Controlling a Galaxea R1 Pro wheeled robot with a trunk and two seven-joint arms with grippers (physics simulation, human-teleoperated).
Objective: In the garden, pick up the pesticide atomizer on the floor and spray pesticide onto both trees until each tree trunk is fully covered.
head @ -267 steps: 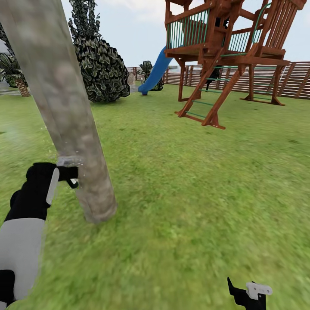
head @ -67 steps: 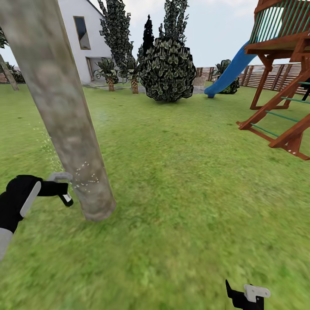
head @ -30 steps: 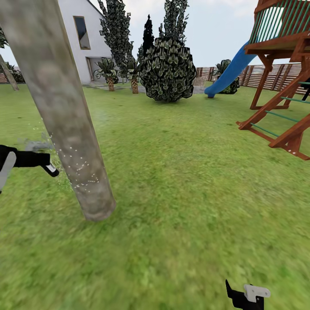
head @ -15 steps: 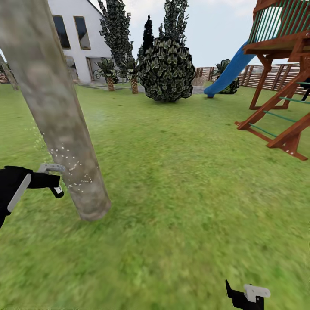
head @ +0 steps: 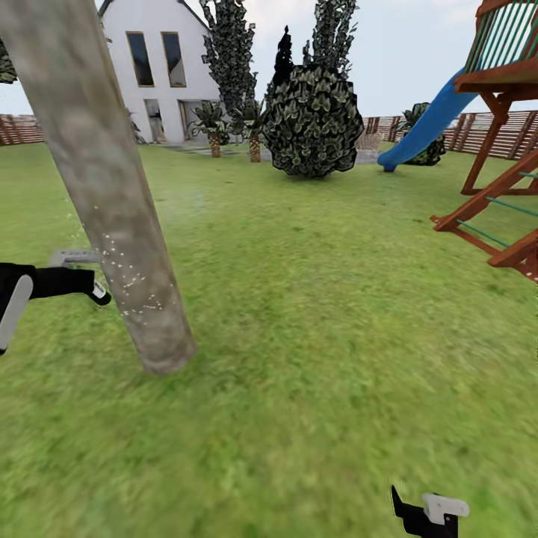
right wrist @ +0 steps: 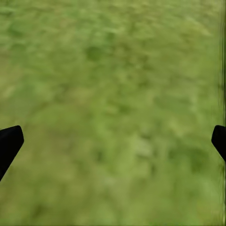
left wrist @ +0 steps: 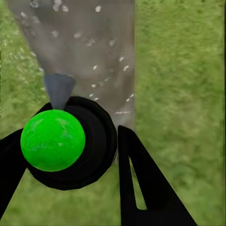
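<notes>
The wide green lawn (head: 336, 314) holds the thick mottled grey-brown tree trunk (head: 112, 202), speckled with white droplets low down. Just beside it, the left gripper (left wrist: 70, 146) pinches the black, green-capped pesticide atomizer (left wrist: 61, 141); it looks light, rigid and smooth, best gripped around its body. The right gripper (right wrist: 113, 139) hangs spread over grass.

The tree trunk (head: 112, 202) runs off the head view's top, foliage unseen. The atomizer (left wrist: 66, 141) body hides behind its green cap. The right gripper (right wrist: 113, 139) shows only fingertips.
</notes>
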